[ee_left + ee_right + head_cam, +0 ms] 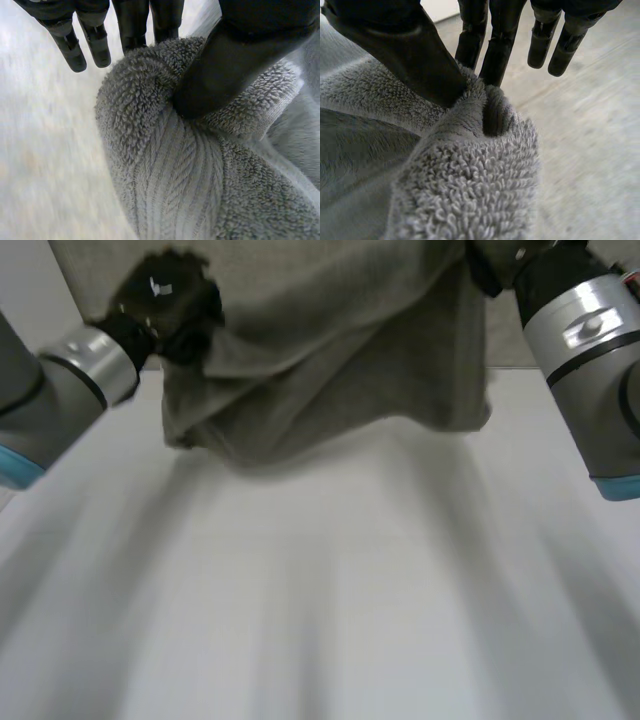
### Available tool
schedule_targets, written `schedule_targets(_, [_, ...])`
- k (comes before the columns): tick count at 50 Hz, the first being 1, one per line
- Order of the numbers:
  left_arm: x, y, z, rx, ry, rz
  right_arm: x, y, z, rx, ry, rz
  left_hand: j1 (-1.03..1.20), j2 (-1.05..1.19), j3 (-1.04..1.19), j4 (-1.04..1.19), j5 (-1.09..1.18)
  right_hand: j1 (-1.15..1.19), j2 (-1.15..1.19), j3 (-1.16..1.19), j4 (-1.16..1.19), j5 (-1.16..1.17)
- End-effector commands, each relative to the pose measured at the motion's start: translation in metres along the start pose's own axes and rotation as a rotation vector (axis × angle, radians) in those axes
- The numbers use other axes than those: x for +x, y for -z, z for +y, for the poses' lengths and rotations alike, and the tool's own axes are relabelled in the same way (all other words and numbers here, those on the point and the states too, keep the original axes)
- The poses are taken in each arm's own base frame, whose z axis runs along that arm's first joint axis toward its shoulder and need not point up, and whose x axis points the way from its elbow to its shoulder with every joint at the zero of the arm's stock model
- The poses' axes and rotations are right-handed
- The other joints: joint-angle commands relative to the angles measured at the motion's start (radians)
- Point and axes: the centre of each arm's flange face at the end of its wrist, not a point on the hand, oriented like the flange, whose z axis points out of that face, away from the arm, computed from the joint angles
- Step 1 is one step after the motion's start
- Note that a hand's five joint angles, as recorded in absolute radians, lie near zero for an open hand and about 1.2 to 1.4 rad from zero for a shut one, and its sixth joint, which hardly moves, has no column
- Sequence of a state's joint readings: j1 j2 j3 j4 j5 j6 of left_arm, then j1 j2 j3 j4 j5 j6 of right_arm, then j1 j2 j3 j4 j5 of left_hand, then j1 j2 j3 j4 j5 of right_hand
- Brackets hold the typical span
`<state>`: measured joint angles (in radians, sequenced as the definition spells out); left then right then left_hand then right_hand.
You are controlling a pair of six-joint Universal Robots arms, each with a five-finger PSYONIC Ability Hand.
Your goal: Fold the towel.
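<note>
A grey terry towel (330, 350) hangs lifted over the far side of the white table (320, 600), sagging between my two hands. My left hand (165, 305) holds it at its left corner; in the left wrist view the thumb (220, 70) presses a bunched fold of towel (165, 165) against the fingers (135, 22). My right hand (500, 265) holds the right corner; in the right wrist view its thumb (405, 50) pinches the towel (465, 185) against the fingers (495, 40). The towel's lower edge hangs just above the tabletop.
The white table stretches bare from the towel toward the near edge. My two arms (70, 390) (590, 350) frame the towel on either side.
</note>
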<state>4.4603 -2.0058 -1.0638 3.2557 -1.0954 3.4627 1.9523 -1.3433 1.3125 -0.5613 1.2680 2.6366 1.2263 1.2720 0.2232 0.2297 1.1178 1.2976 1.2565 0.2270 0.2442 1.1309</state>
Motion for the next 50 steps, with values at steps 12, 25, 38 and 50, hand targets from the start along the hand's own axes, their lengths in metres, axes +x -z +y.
schedule_targets(12, [0.028, 0.075, 0.078, -0.172, 0.146, 0.333, -0.060, 0.132, 0.059, -0.468, -0.119, -0.569, 0.170, 0.124, -0.049, -0.055, 0.104, 0.099, 0.140, -0.052, -0.070, 0.091])
schedule_targets(25, [0.061, 0.119, 0.119, -0.470, 0.101, 0.576, -0.064, 0.155, 0.072, -0.638, -0.086, -0.688, -0.077, -0.123, -0.049, -0.055, -0.143, 0.099, 0.140, -0.052, -0.070, 0.091])
schedule_targets(38, [0.051, 0.123, 0.092, -0.501, 0.124, 0.578, -0.060, 0.146, 0.072, -0.707, -0.174, -0.545, -0.725, -0.771, -0.049, -0.055, -0.791, -1.123, -1.082, -0.052, -0.070, -1.131])
schedule_targets(50, [0.053, 0.124, 0.060, -0.549, 0.129, 0.385, -0.063, 0.140, 0.074, -0.729, -0.352, -0.384, -0.728, -0.774, -0.049, -0.055, -0.794, -1.123, -1.082, -0.052, -0.070, -1.131])
